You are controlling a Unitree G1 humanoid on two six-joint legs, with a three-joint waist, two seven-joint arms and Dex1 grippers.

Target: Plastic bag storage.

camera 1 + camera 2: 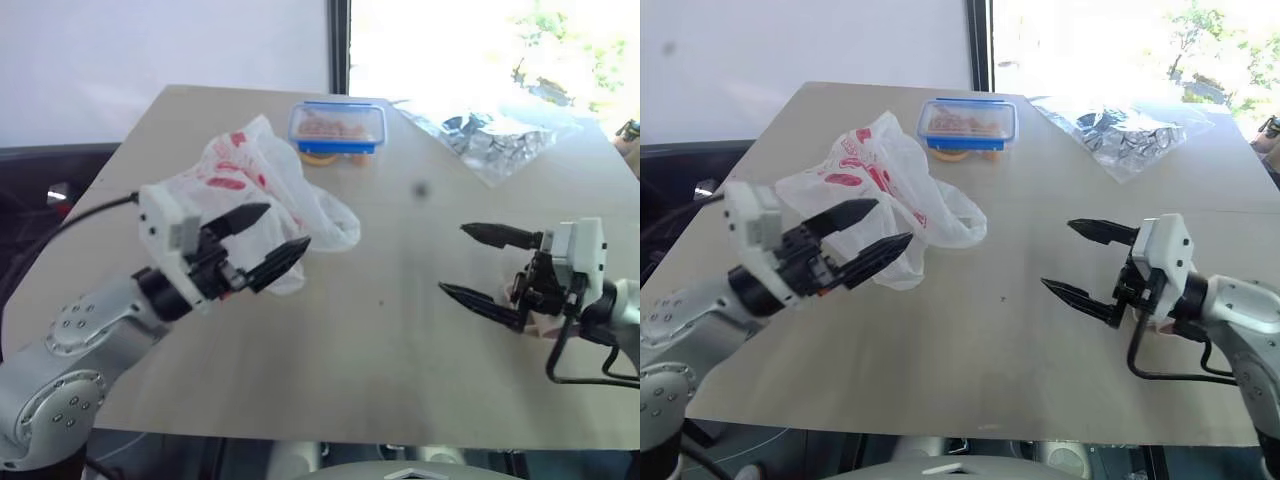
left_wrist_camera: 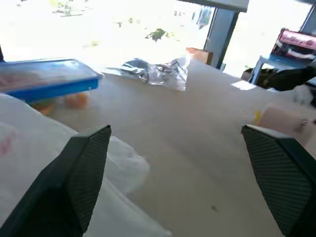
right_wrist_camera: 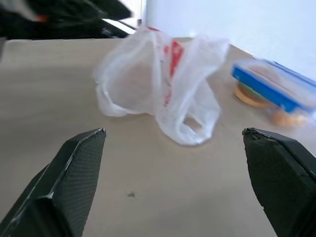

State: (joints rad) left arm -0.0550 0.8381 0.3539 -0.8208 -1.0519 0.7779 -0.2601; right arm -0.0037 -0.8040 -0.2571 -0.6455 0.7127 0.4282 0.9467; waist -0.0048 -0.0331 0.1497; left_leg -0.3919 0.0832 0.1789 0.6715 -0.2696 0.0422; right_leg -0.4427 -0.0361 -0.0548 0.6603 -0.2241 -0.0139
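Head views: the plastic bag (image 1: 885, 190) lies crumpled on the table (image 1: 970, 340), on the robot's left half, its red print facing up and one handle loop spread toward the table centre. The left gripper (image 1: 878, 228) is raised in front of the bag with its jaws spread wide, holding nothing. The right gripper (image 1: 1072, 260) is raised over the right half of the table, well apart from the bag, jaws likewise wide and empty. A blue-lidded box (image 1: 968, 124) sits just beyond the bag; a clear bag with silver contents (image 1: 1125, 135) lies at the far right. Left wrist view: both fingers (image 2: 79, 168) stand far apart, the bag beneath them. Right wrist view: the fingers (image 3: 74, 168) frame the bag across bare tabletop.
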